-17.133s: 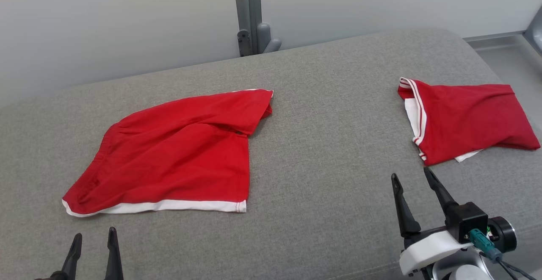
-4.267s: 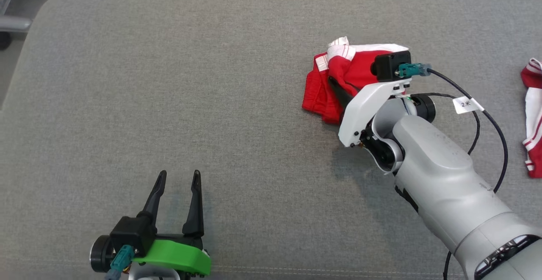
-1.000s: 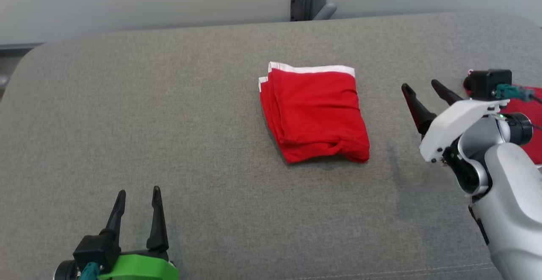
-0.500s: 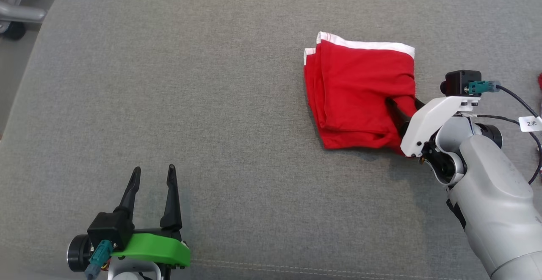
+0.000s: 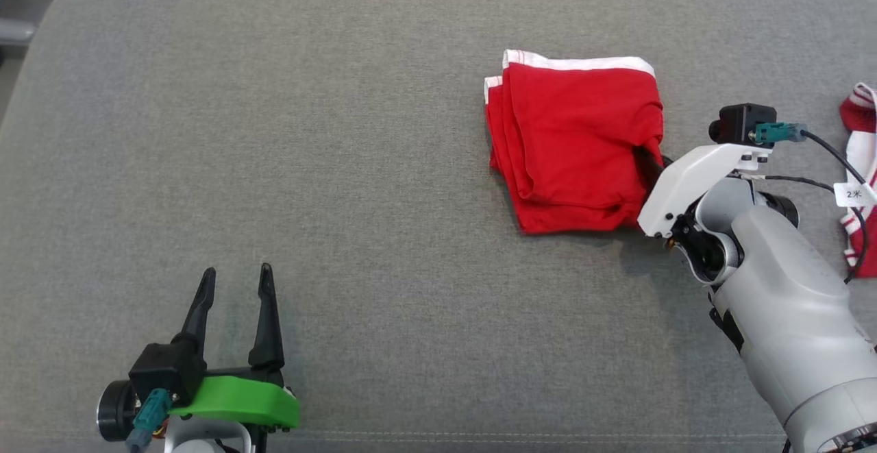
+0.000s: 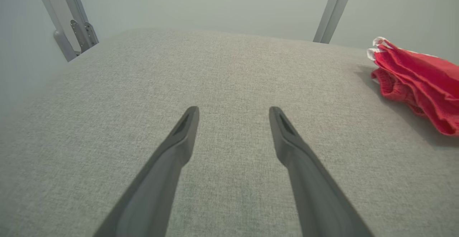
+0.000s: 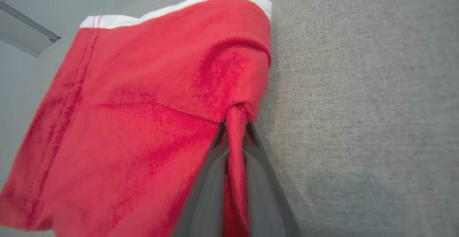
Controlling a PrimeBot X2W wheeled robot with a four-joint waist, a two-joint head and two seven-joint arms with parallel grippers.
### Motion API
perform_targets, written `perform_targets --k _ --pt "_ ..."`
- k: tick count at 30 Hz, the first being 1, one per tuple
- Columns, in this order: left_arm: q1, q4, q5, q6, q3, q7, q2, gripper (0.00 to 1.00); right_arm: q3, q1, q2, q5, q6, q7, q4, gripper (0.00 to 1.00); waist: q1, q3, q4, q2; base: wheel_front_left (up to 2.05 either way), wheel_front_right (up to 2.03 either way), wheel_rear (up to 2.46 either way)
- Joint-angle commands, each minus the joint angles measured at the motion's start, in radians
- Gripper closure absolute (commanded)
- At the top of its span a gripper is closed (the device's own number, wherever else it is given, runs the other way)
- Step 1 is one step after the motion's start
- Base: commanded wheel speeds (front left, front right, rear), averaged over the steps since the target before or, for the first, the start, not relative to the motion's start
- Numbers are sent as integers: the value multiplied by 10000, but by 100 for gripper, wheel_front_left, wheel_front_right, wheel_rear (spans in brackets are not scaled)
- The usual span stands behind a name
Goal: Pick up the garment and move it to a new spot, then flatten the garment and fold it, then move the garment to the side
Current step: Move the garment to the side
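Observation:
The garment is red with white trim, folded into a thick rectangle on the grey cushion right of centre; it also lies at the right edge of the left wrist view. My right gripper is shut on the garment's right edge, a ridge of red cloth pinched between its two dark fingers. My left gripper stands open over bare cushion at the lower left, far from the garment, nothing between its fingers.
A second red and white garment lies at the right edge, partly behind my right arm's cable. The grey cushion has wide free room left of the folded garment. Metal frame posts stand beyond the cushion's far edge.
Half a second ago my right gripper's fingers straddled the garment's right edge; now they have shut on it. The head camera has shifted between frames. My left gripper stays open in place.

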State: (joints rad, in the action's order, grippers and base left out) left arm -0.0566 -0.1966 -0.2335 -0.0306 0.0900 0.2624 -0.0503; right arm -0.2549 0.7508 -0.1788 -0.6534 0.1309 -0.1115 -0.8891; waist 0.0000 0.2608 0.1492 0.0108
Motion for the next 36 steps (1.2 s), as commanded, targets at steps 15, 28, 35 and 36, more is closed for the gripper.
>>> perform_targets --k 15,28,35,36 --pt "-325 461 268 -164 -583 25 -17 0 -1923 631 -1782 -305 -7 -395 2244 100 0 384 -3321 -108 0 0 0" --pt "-757 485 677 -406 -712 24 -26 0 -939 909 -3699 -459 -7 -1436 3154 100 0 976 -3880 -108 0 0 0" --pt "-834 398 742 -463 -648 24 -24 0 84 1041 -3584 410 -7 -1439 1711 89 0 1165 -3481 -108 0 0 0" --pt "-846 382 762 -470 -650 24 -24 0 201 1041 -3483 581 -7 -1331 1447 73 0 1186 -3407 -108 0 0 0"
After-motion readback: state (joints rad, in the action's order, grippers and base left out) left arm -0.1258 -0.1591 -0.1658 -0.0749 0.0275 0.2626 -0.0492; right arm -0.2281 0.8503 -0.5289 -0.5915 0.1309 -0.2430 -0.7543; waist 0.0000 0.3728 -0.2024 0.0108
